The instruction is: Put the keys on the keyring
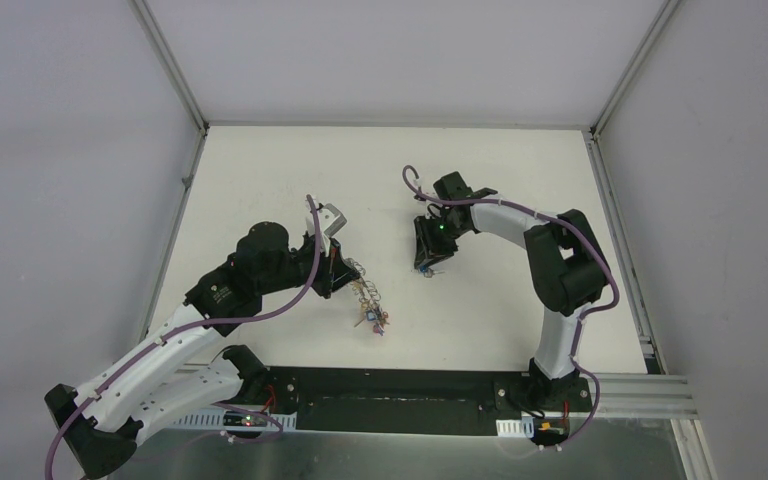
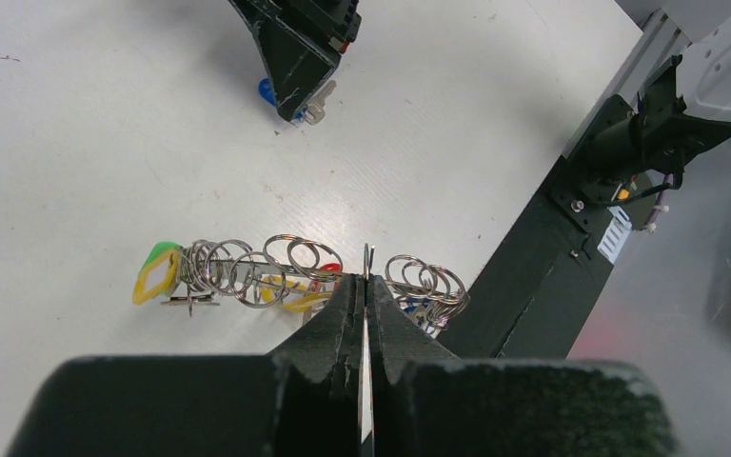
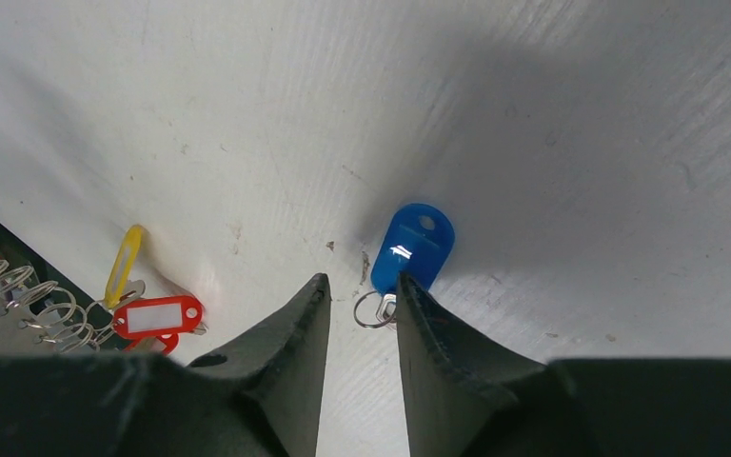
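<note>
White counter: the left gripper is clenched on the keyring near the front edge; the right gripper, part-open, straddles the blue-tagged key lying flat, well apart. Risk: closing tips may skid the key aside instead of lifting it.

A white table sits inside grey walls, a black strip along its near edge.

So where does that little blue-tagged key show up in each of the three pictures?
Top external: blue-tagged key mid-table, under the right gripper.
Left wrist: top edge, behind that gripper's tip.
Right wrist: centre, just beyond the jaws.
Shared landmark: the keyring, low centre, left edge.
</note>
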You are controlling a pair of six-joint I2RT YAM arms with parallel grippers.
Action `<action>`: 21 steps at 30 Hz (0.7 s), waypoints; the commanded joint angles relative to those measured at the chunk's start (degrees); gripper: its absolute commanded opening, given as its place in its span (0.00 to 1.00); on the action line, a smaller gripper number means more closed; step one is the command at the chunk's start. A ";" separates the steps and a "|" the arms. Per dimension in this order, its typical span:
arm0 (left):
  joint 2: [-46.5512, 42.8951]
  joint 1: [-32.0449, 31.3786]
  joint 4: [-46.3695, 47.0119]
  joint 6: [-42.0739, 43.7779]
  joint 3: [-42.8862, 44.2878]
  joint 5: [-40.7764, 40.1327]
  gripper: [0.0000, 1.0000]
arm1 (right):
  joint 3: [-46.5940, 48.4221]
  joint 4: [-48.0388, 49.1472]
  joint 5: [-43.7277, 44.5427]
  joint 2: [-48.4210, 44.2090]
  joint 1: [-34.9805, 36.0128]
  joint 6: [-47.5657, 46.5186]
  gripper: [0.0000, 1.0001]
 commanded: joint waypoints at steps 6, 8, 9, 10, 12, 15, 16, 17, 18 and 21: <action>-1.11 -0.70 2.94 -1.11 0.38 -0.78 0.00 | -2.21 -0.68 3.73 -5.30 -0.11 -3.53 0.36; -1.00 -0.68 2.92 -1.25 0.44 -0.79 0.00 | -2.29 -1.14 4.08 -6.49 -0.12 -3.50 0.36; -0.86 -0.67 2.93 -1.29 0.47 -0.72 0.00 | -2.22 -1.42 4.24 -7.20 -0.11 -3.12 0.37; -0.74 -0.68 2.92 -1.36 0.47 -0.69 0.00 | -2.07 -1.75 4.53 -7.86 -0.09 -2.68 0.37; -0.45 -0.70 2.96 -1.55 0.54 -0.58 0.00 | -1.51 -2.71 6.57 -9.14 -0.13 -0.87 0.38; -0.27 -0.65 2.90 -1.67 0.56 -0.53 0.00 | -0.49 -4.67 9.61 -10.63 -0.10 2.40 0.38; -0.26 -0.69 2.91 -1.65 0.54 -0.53 0.00 | -0.23 -5.36 10.41 -10.96 -0.13 4.13 0.38; -0.26 -0.67 2.91 -1.68 0.55 -0.60 0.00 | -0.07 -6.12 10.83 -11.06 -0.10 5.92 0.38; -0.24 -0.69 2.94 -1.68 0.56 -0.62 0.00 | 0.02 -6.72 10.97 -11.15 -0.07 7.97 0.37; -0.15 -0.68 2.92 -1.80 0.55 -0.60 0.00 | -0.85 -7.88 11.05 -11.52 -0.13 14.84 0.35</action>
